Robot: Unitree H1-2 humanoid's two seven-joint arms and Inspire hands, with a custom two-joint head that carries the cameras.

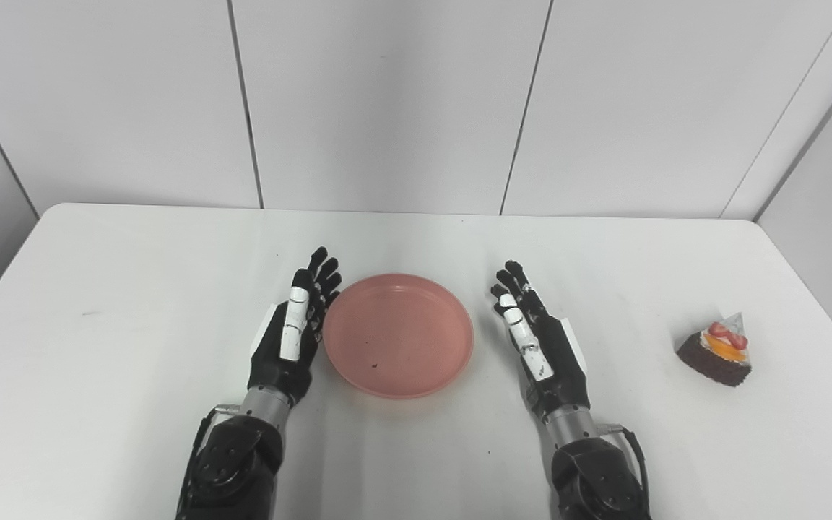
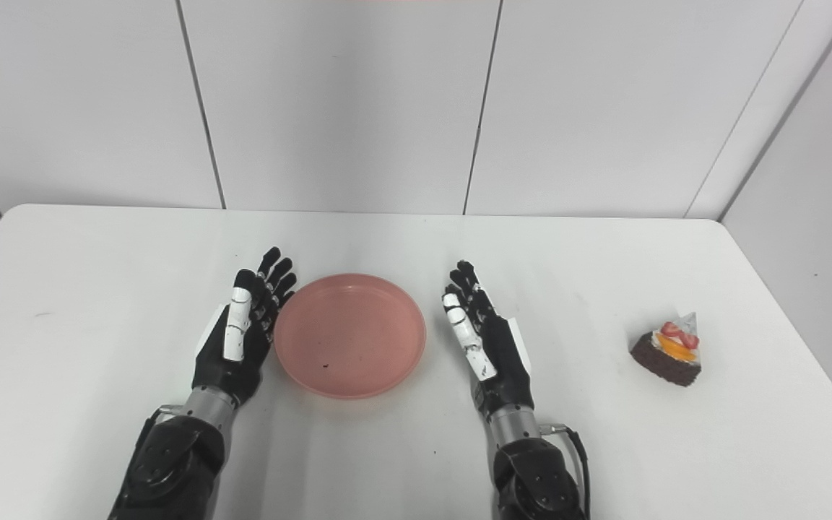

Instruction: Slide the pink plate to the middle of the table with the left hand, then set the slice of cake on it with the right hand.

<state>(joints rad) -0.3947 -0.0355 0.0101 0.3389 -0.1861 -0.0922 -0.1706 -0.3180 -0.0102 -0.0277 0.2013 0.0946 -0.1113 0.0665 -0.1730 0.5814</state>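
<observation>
The pink plate [image 1: 398, 334] lies flat near the middle of the white table, empty but for a dark speck. My left hand [image 1: 295, 328] stands on edge right against the plate's left rim, fingers straight and open. On the other side my right hand [image 1: 540, 339] is open too, a short gap from the plate's right rim, holding nothing. The slice of cake [image 1: 721, 349], dark chocolate with orange and strawberry on top, sits far to the right, well clear of both hands.
The white table [image 1: 134, 289] ends at a panelled wall behind. Its right edge runs close to the cake. A few small dark specks mark the surface.
</observation>
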